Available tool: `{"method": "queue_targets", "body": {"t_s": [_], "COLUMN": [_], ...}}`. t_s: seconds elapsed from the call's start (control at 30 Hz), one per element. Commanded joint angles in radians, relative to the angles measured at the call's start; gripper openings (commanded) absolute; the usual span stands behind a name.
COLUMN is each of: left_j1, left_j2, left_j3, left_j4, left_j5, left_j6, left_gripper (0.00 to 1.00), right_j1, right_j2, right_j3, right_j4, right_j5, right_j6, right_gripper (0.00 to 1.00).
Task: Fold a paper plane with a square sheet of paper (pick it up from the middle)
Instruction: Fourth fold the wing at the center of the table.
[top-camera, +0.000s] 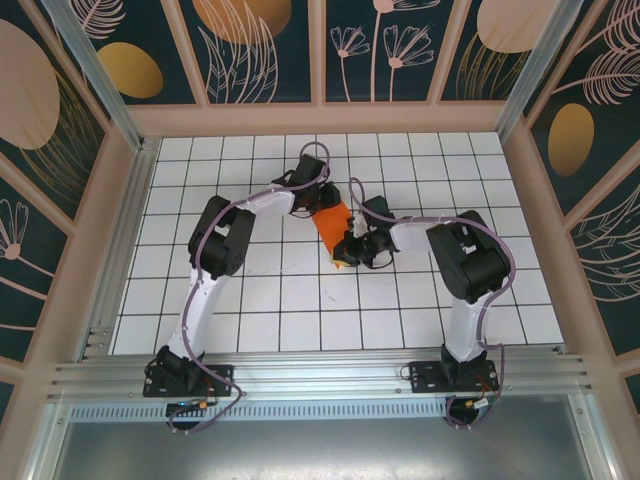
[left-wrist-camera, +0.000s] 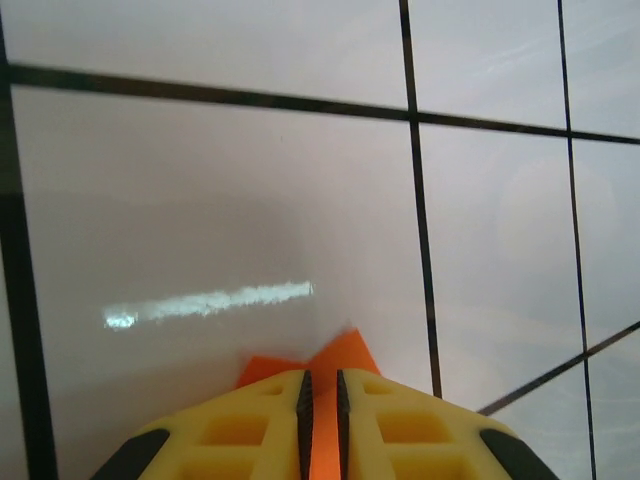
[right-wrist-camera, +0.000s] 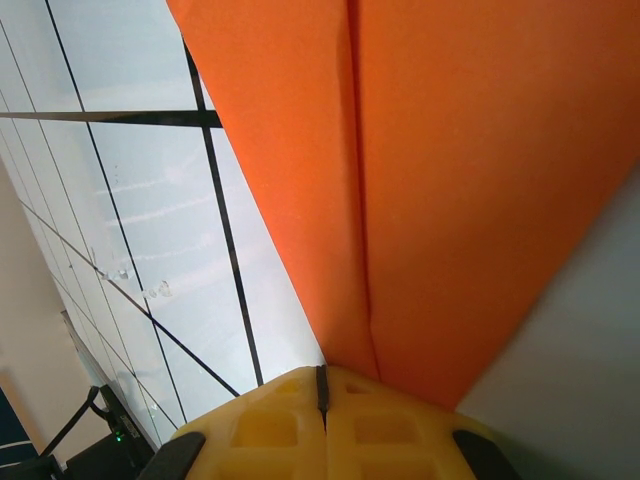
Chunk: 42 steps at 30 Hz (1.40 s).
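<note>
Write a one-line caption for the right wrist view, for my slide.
Shut right gripper holding the narrow end of the folded orange paper over the white grid table.

The paper plane (top-camera: 328, 228) is bright orange, folded into a narrowing wedge with a sharp centre crease. It stretches between both tools. One pointed corner pokes just past the left gripper (left-wrist-camera: 321, 378), not yet pinched there — the crease runs straight out from the right gripper (right-wrist-camera: 322, 372), which clamps the other end.
</note>
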Motion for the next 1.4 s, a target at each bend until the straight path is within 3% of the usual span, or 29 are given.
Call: {"method": "queue_targets", "body": {"t_s": [0.0,0.23,0.4,0.63,0.77,1.0,1.2,1.37], "left_j1": [0.042,0.044,0.05,0.053,0.053,0.05,0.031,0.005], "left_j2": [0.078,0.113,0.027,-0.286,-0.454,-0.615,-0.683,-0.731], "left_j3": [0.073,0.174,0.168,-0.127,-0.341,-0.643,-0.795,-0.891], "left_j4": [0.016,-0.003,-0.023,0.09,0.175,0.288,0.364,0.408], "left_j5": [-0.09,-0.092,-0.115,-0.173,-0.137,-0.039,-0.012,-0.009], "left_j6": [0.036,0.064,0.086,0.103,0.077,0.003,-0.079,-0.131], "left_gripper": [0.18,0.18,0.19,0.24,0.25,0.25,0.24,0.24], "right_j1": [0.049,0.049,0.049,0.044,0.019,-0.076,-0.116,-0.095], "right_j2": [0.14,0.13,0.11,-0.02,-0.133,-0.278,-0.164,-0.014], "right_j3": [-0.121,-0.133,-0.115,-0.057,0.011,0.056,0.164,0.293], "right_j4": [-0.248,-0.24,-0.231,-0.142,-0.091,-0.025,-0.035,-0.061], "right_j5": [0.2,0.195,0.181,0.09,0.06,0.051,0.065,-0.018], "right_j6": [0.004,0.015,0.02,0.03,0.034,0.037,-0.019,-0.077], "right_gripper": [0.04,0.04,0.04,0.09,0.18,0.29,0.24,0.17]}}
